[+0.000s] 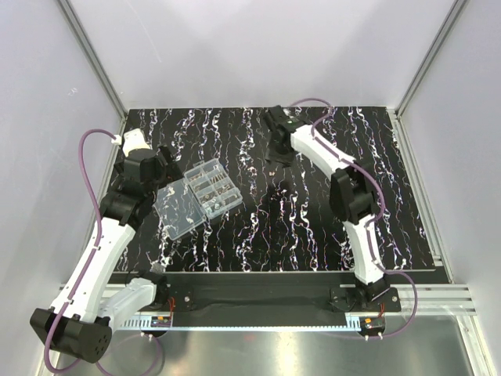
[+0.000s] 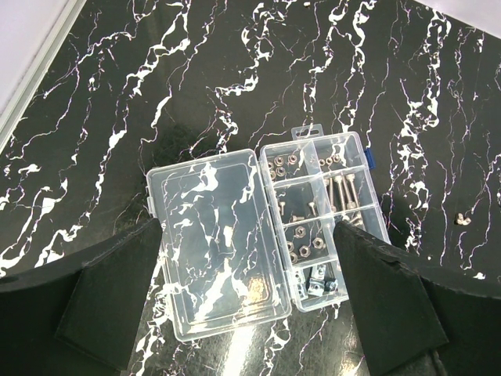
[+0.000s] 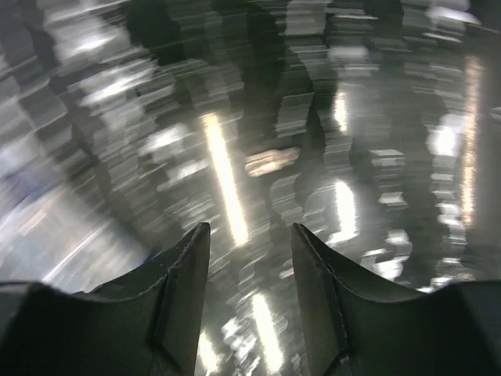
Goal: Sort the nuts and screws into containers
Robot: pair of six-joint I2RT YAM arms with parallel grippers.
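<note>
The clear organiser box [image 1: 200,197] lies open at the left of the table, lid [image 2: 219,243] flat beside the containers [image 2: 354,167]. Several nuts [image 2: 278,166] and screws [image 2: 342,190] lie in separate compartments; more nuts [image 2: 305,251] sit lower down. Two loose small metal pieces lie on the table right of the box. My left gripper [image 2: 246,305] is open and empty high by the lid's far left corner. My right gripper [image 1: 272,160] is low over the far middle of the table, open and empty; its view is blurred, with a pale smear [image 3: 272,160] ahead of the fingertips [image 3: 192,243].
The black tabletop [image 1: 313,227] has white streaks all over. White walls and metal frame posts [image 1: 94,59] enclose it at the left, back and right. A rail [image 1: 258,301] with the arm bases runs along the near edge.
</note>
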